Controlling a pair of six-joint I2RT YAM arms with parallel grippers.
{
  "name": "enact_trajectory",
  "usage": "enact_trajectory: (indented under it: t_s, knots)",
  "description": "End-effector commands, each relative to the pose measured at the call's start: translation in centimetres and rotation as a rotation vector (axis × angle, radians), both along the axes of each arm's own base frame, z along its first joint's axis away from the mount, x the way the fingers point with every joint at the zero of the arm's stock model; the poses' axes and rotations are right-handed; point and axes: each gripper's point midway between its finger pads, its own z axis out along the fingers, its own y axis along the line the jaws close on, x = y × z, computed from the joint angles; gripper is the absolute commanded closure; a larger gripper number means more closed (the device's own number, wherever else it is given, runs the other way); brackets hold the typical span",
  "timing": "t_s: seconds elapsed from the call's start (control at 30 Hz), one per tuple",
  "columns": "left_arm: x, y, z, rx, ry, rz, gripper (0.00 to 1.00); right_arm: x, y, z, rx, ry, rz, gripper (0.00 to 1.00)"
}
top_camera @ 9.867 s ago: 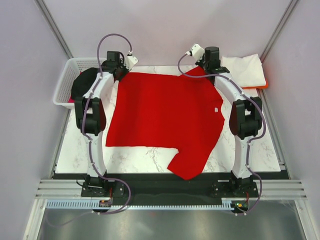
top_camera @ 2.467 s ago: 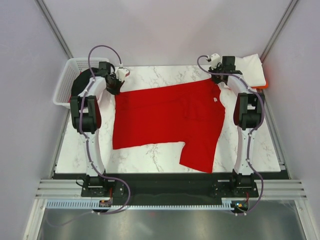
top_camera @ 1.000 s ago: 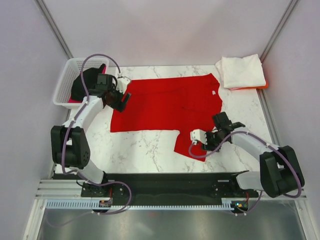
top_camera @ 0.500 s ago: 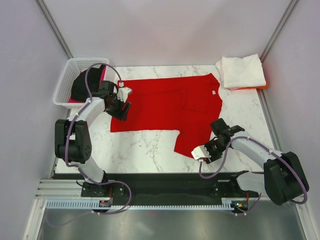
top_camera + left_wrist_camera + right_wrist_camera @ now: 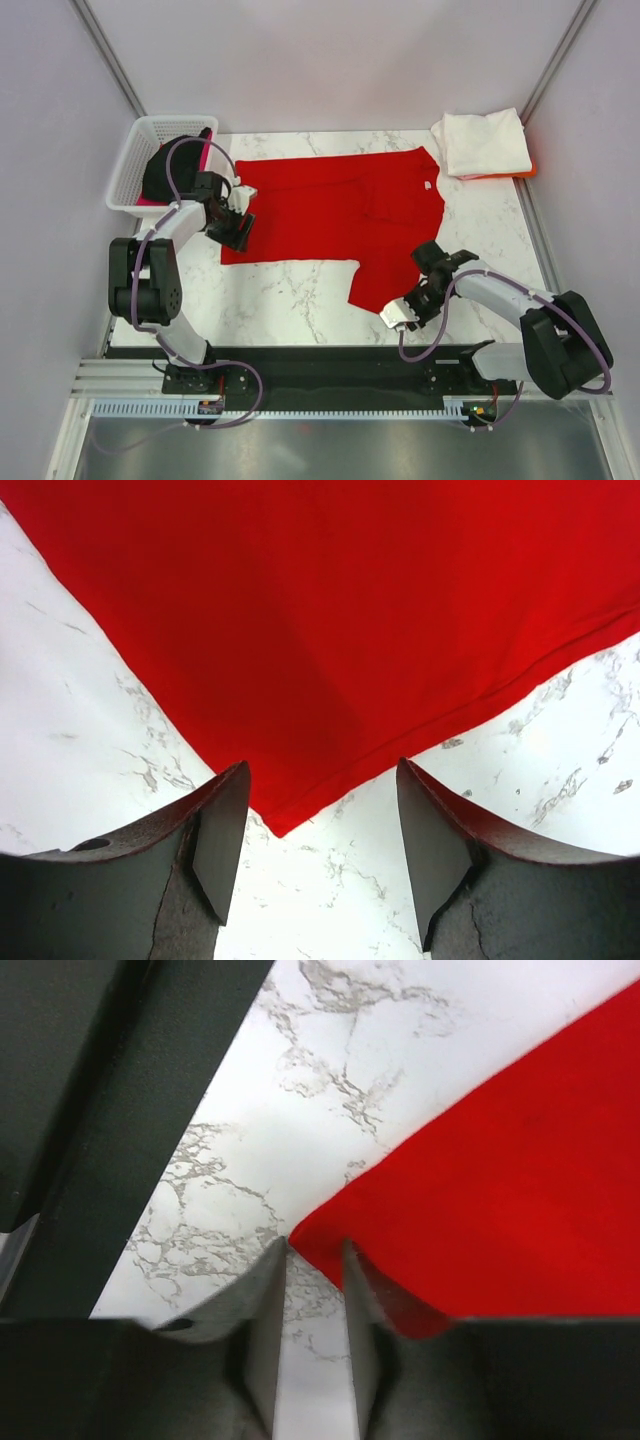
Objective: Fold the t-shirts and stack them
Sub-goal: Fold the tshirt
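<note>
The red t-shirt [image 5: 335, 210] lies partly folded on the marble table [image 5: 290, 300], one sleeve reaching toward the near edge. My left gripper [image 5: 238, 228] stands open low over the shirt's near left corner; in the left wrist view that corner of the t-shirt [image 5: 350, 610] lies between the wide jaws [image 5: 322, 772]. My right gripper [image 5: 404, 304] is at the tip of the near sleeve. Its jaws [image 5: 315, 1248] stand a narrow gap apart, with the red corner [image 5: 500, 1190] at the fingertips and one finger [image 5: 365, 1290] over the cloth.
A folded white t-shirt [image 5: 483, 140] rests on an orange one [image 5: 526, 172] at the back right corner. The white lattice basket [image 5: 128, 165] at the back left holds a black t-shirt [image 5: 163, 172] and a pink one [image 5: 206, 150]. A dark rail [image 5: 330, 362] runs along the near edge.
The right jaws have opened around the sleeve corner after the arm swung down from the back. The left gripper has crept toward the shirt's near left corner.
</note>
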Motion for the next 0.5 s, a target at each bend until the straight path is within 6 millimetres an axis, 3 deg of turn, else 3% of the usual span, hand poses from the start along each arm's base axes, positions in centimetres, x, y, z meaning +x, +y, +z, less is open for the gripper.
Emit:
enact_trajectory:
  t_s: [0.0,0.17,0.27,0.47]
  knots:
    - [-0.6,0.5,-0.7,-0.002,0.018,0.011,0.33,-0.5,1.4,0.4,0.051,0.042,0.043,0.75]
    - [-1.7,1.0,-1.6,-0.027,0.052,0.029,0.33,0.1,1.3,0.5,0.021,0.041,0.023,0.99]
    - [-2.3,0.6,-2.0,-0.048,0.072,0.020,0.36,0.6,1.4,0.7,0.023,0.022,-0.006,1.00]
    - [-2.5,1.7,-3.1,-0.106,0.120,0.092,0.46,0.9,1.4,0.8,0.023,0.011,-0.038,1.00]
